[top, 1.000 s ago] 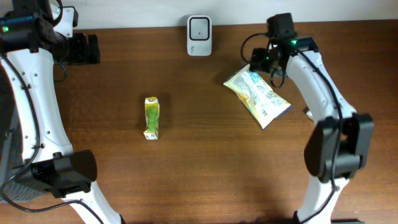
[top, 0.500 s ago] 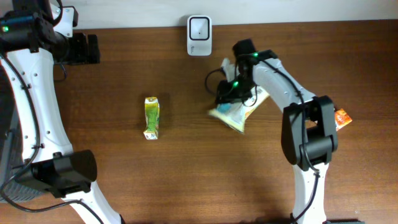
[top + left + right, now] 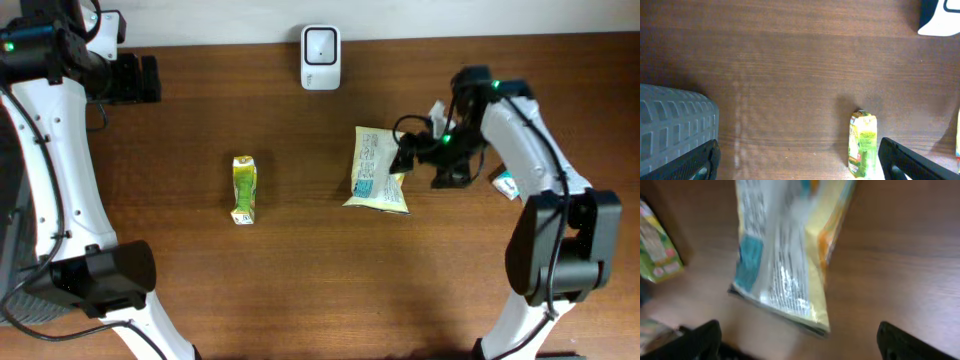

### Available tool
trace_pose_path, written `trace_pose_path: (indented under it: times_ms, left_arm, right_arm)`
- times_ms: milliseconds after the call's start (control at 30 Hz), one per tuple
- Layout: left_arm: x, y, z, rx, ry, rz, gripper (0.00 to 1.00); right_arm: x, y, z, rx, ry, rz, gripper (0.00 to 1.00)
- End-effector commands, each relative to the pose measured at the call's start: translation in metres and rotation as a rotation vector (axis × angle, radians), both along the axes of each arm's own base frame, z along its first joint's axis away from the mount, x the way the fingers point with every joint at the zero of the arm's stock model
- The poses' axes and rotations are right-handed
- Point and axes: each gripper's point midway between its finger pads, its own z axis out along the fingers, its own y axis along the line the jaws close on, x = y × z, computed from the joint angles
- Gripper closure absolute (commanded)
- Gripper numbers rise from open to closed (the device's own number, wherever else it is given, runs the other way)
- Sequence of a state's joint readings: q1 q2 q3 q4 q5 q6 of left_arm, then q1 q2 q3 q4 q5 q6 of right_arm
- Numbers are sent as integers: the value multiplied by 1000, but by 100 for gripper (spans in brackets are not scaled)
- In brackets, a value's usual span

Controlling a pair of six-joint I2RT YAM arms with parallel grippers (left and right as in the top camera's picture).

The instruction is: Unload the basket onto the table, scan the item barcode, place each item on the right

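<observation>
Evidently the yellow-and-white foil snack bag (image 3: 378, 170) lies short of the white boxy scanner (image 3: 320, 44); right gripper (image 3: 805, 344), spread wide, may slip on foil, spoiling the scan

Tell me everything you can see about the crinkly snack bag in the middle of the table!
The snack bag is a shiny, crinkled packet, foil or plastic by its look. Its top face is pale with small print and a teal patch, and yellow and orange show along its edges. It looks sealed and a bit puffy. It lies flat on the brown wooden table, below the white box at the back edge. Nothing grips it: the right end effector is wide open beside it.
</observation>
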State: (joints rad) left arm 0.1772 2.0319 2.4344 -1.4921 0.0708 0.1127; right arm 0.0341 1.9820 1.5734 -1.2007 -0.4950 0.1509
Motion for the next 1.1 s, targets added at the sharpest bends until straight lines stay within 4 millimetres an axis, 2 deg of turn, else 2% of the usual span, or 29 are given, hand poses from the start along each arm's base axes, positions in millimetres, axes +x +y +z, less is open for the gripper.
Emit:
trace_pose_path:
  times_ms: [0, 67, 233, 300, 367, 433, 500, 567, 667, 800, 867, 933, 967, 1000, 1033, 1067]
  left_arm:
    - [0, 3, 0, 3, -1, -6, 1]
    - [0, 3, 0, 3, -1, -6, 1]
    - [0, 3, 0, 3, -1, -6, 1]
    - [0, 3, 0, 3, -1, -6, 1]
    - [0, 3, 0, 3, -1, -6, 1]
    - [0, 3, 0, 3, -1, -6, 1]
    - [0, 3, 0, 3, -1, -6, 1]
    - [0, 3, 0, 3, -1, -6, 1]
    - [0, 3, 0, 3, -1, -6, 1]
    - [0, 3, 0, 3, -1, -6, 1]
    - [0, 3, 0, 3, -1, -6, 1]
    - [0, 3, 0, 3, -1, -6, 1]
    - [0, 3, 0, 3, -1, -6, 1]
    - [0, 3, 0, 3, -1, -6, 1]
    - [0, 3, 0, 3, -1, -6, 1]
    - [0, 3, 0, 3, -1, -6, 1]
  right_arm:
    - [-8, 23, -25, 149, 5, -15, 1]
    - [-5, 24, -55, 155, -12, -91, 1]
    - [-8, 35, -87, 150, -42, -144, 2]
    - [-9, 37, -94, 133, -49, -156, 16]
    - [-8, 41, -96, 133, -72, -144, 46]
    - [-5, 40, -98, 119, -88, -143, 66]
    - [-2, 40, -96, 125, -101, -142, 81]
    - [1, 48, -87, 178, -149, -63, 96]
    - [2, 54, -66, 184, -214, 126, 96]
    - [6, 56, -46, 4, -279, 382, 96]
    - [9, 77, -25, -7, -361, 555, 96]
    - [4, 93, -23, -4, -405, 669, 96]
    - [2, 94, -27, -43, -403, 694, 95]
    - [1, 93, -29, -70, -400, 702, 72]
    - [3, 92, -30, -107, -389, 678, 41]
    - [5, 89, -30, -118, -375, 628, 33]
